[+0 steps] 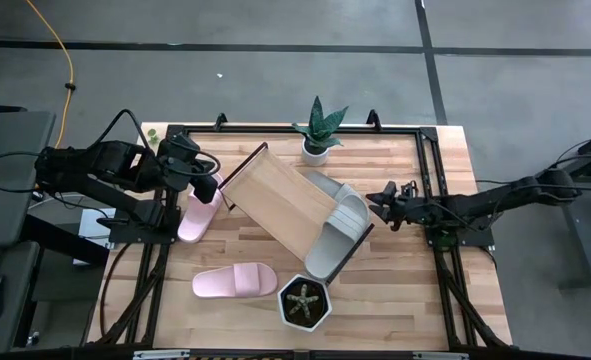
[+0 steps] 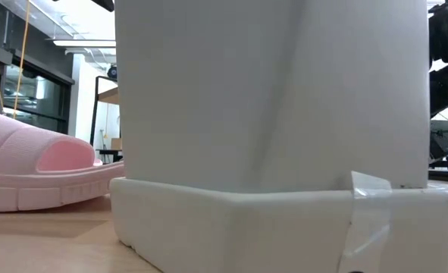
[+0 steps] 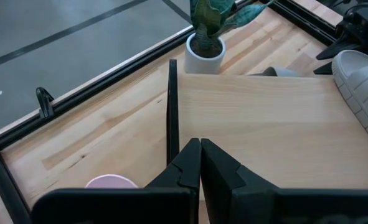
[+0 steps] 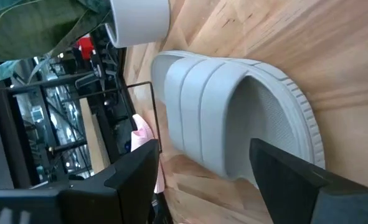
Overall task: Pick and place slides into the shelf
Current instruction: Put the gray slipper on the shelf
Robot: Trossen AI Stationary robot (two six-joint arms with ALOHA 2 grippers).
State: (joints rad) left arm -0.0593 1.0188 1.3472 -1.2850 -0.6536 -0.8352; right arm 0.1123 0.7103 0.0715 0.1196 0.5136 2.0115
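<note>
The wooden shelf (image 1: 280, 200) lies slantwise across the middle of the table. Two grey slides (image 1: 347, 205) (image 1: 327, 252) lie side by side at its right end. One pink slide (image 1: 199, 212) lies by the shelf's left end, and another (image 1: 235, 281) lies near the front edge, also seen in the low view (image 2: 34, 167). My left gripper (image 3: 200, 152) (image 1: 211, 176) is shut above the shelf's left end frame (image 3: 171, 106). My right gripper (image 4: 202, 168) (image 1: 378, 201) is open just right of the far grey slide (image 4: 233, 118), with one finger on either side of the slide's near end.
A leafy plant in a white pot (image 1: 318, 140) stands at the far edge behind the shelf. A cactus in a white hexagonal pot (image 1: 304, 303) stands at the front and fills the low view (image 2: 269, 114). Black frame rails run along the table's edges (image 1: 430, 150).
</note>
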